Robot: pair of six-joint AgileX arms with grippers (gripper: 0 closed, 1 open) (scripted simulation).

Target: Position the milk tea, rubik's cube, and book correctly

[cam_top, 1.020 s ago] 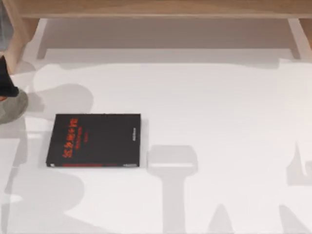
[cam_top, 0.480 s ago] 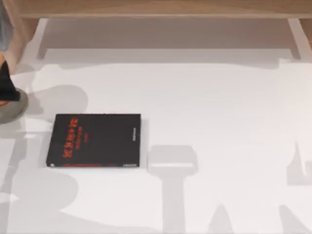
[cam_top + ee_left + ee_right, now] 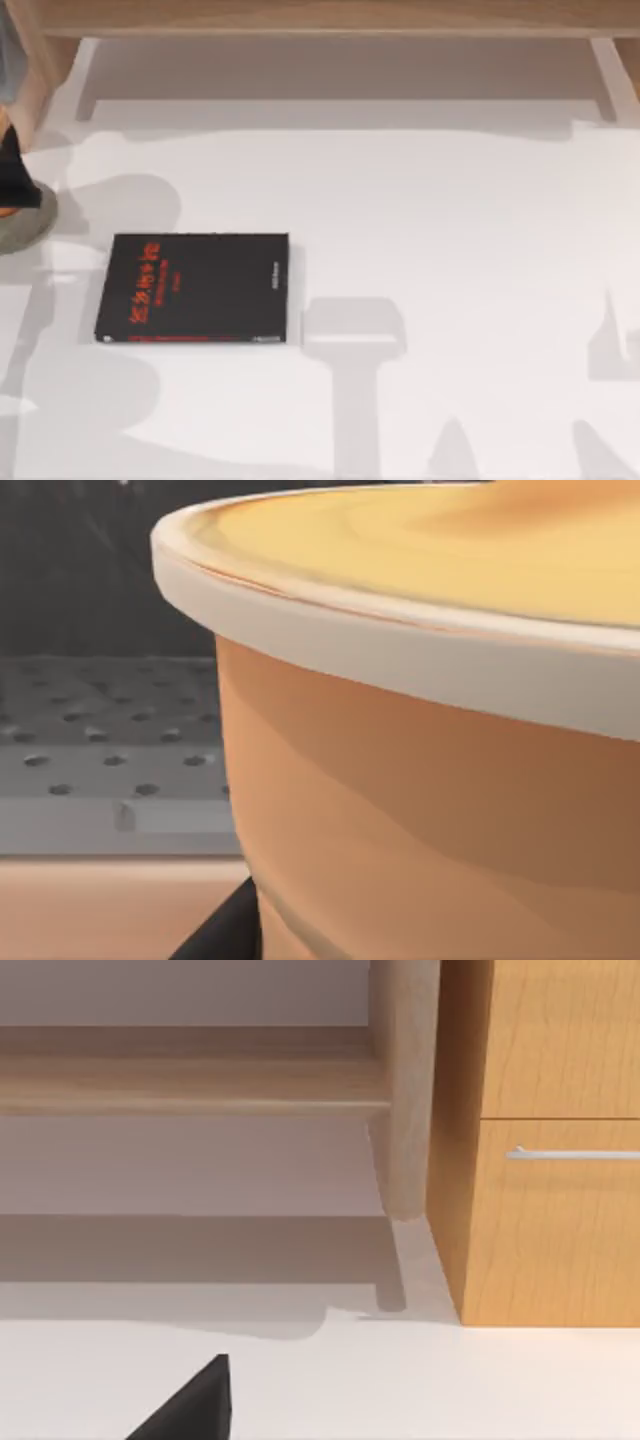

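The left end effector point(image 3: 14, 178) sits at the worktop's far left edge, a dark shape cut off by the frame there, and whether its fingers are spread or pressed together I cannot tell. Its wrist camera is right up against the milk tea point(image 3: 430, 780): an orange-brown cup wall with a pale rim and a lighter, creamy top, with one dark fingertip point(image 3: 225, 930) showing just beside the cup's lower wall. From above, a sliver of orange shows beside the dark end effector, and a flat round grey coaster point(image 3: 22, 222) lies just under it at the left edge.

A little further in from that edge, toward the near left part of the white worktop point(image 3: 450, 220), a black book point(image 3: 195, 288) with red lettering lies flat, its long sides parallel to the front edge and well apart from the coaster.

Along the back edge runs a light wooden shelf point(image 3: 320, 18) on legs. The right arm's wrist camera looks toward that shelf, one of its wooden legs point(image 3: 403, 1090) and a wooden cabinet point(image 3: 550, 1140) with a metal drawer handle point(image 3: 575, 1153); one dark finger point(image 3: 195, 1405) of the right end effector shows over the worktop, and its state I cannot tell.
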